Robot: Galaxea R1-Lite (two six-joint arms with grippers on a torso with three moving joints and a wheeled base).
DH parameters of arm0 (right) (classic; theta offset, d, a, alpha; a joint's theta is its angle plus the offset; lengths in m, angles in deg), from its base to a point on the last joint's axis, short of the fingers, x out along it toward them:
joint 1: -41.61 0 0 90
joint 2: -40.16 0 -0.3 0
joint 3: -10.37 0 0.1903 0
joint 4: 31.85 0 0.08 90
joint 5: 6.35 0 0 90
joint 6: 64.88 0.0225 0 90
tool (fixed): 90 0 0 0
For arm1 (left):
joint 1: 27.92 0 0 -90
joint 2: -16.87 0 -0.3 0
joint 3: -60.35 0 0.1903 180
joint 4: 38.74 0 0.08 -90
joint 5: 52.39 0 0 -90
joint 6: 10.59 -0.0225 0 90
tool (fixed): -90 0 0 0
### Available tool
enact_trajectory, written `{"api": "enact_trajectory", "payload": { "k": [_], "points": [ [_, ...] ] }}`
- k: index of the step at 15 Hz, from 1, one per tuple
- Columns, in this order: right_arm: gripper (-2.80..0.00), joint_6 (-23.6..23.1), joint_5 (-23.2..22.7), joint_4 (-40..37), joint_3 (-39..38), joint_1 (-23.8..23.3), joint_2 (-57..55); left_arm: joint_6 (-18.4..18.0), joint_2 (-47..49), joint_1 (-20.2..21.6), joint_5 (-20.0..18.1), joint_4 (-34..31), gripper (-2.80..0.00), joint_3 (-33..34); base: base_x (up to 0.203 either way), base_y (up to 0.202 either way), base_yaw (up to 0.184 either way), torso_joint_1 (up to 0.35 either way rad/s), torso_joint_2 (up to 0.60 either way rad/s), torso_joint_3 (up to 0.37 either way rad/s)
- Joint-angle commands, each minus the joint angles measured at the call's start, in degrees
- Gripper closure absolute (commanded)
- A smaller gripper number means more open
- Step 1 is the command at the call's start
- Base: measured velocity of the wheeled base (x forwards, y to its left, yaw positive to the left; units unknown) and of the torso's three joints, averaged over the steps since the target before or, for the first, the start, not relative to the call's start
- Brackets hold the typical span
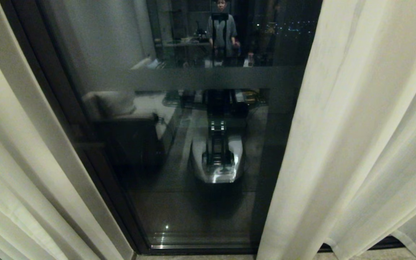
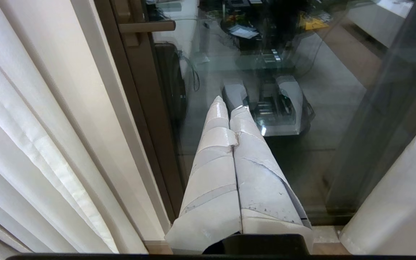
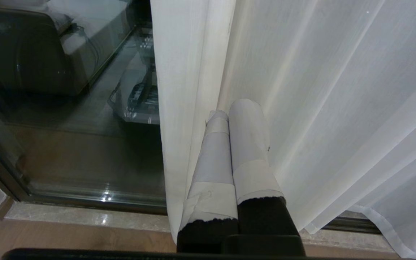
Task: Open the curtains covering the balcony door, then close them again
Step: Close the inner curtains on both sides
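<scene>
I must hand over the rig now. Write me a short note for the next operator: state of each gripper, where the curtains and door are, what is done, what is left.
Left gripper: shut, empty, pointing at the glass between the panels.
Right gripper: shut, holding nothing, in front of the inner edge of the right curtain.
Left curtain and right curtain are drawn apart; the balcony door shows between them, with a person reflected in the glass.
Done: the curtains look open.
Left: pull both panels back together over the door.

Both claws, left and right, have pale tape-wrapped fingers on black bases.
</scene>
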Motion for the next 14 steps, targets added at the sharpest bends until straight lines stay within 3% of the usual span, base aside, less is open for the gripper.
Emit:
{"api": "enact_trajectory", "payload": {
  "k": [1, 14],
  "points": [
    [0.00, 0.0, 0.0, 0.0, 0.0, 0.0, 0.0, 0.0, 0.0, 0.0, 0.0, 0.0, 0.00, 0.0, 0.000, 0.000, 0.000, 0.000, 0.00, 0.000],
    [0.00, 0.0, 0.0, 0.0, 0.0, 0.0, 0.0, 0.6, 0.0, 0.0, 0.1, 0.0, 0.00, 0.0, 0.000, 0.000, 0.000, 0.000, 0.00, 0.000]
  ]
}}
